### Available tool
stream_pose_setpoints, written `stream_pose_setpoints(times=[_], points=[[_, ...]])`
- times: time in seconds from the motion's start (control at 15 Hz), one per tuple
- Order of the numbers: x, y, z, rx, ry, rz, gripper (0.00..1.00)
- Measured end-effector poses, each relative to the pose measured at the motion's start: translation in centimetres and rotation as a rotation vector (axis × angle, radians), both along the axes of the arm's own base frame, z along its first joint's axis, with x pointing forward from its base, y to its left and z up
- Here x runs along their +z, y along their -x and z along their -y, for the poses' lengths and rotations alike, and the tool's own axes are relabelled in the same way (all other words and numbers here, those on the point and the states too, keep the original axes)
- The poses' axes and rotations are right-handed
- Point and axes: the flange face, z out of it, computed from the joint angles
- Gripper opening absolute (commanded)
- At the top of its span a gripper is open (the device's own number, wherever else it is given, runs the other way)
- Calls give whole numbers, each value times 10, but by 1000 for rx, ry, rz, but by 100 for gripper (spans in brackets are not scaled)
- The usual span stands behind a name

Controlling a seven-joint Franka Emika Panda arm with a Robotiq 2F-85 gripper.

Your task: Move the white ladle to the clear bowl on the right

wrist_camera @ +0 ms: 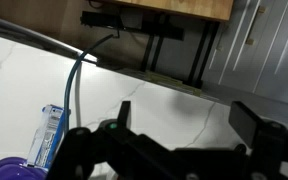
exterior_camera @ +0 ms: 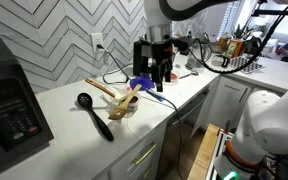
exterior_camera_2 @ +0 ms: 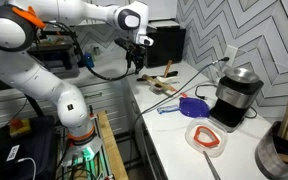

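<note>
My gripper [exterior_camera: 162, 74] hangs open and empty over the white counter; it also shows in an exterior view [exterior_camera_2: 139, 64]. In the wrist view both fingers [wrist_camera: 187, 118] stand apart with only bare counter between them. A heap of utensils [exterior_camera: 117, 97] lies to one side of it, with tan wooden spoons and a pale slim piece that may be the white ladle. A thin pale handle [exterior_camera_2: 174, 92] lies on the counter. A low round bowl-like thing [exterior_camera: 123, 110] sits at the heap's near end; I cannot tell whether it is the clear bowl.
A black ladle [exterior_camera: 94, 114] lies near the counter's front. A blue utensil [exterior_camera_2: 190, 105] lies by the gripper and shows in the wrist view [wrist_camera: 48, 135]. A red-rimmed round piece [exterior_camera_2: 206, 138] and a black appliance [exterior_camera_2: 234, 95] stand farther along. A microwave [exterior_camera: 9, 105] stands at one end.
</note>
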Motion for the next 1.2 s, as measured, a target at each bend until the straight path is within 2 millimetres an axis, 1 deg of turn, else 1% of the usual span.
stream_pose_setpoints(times=[0.33,0.53,0.67,0.93,1.07,1.2], points=[[0,-1,0,-8,1,4,100],[-5,-16,0,-142,11,73,100],[-16,-31,3,-246,18,116,100],[-55,-63,10,-451,77,147,100],[-75,-74,15,-546,120,125,100],[-86,-81,21,-627,142,106,100]])
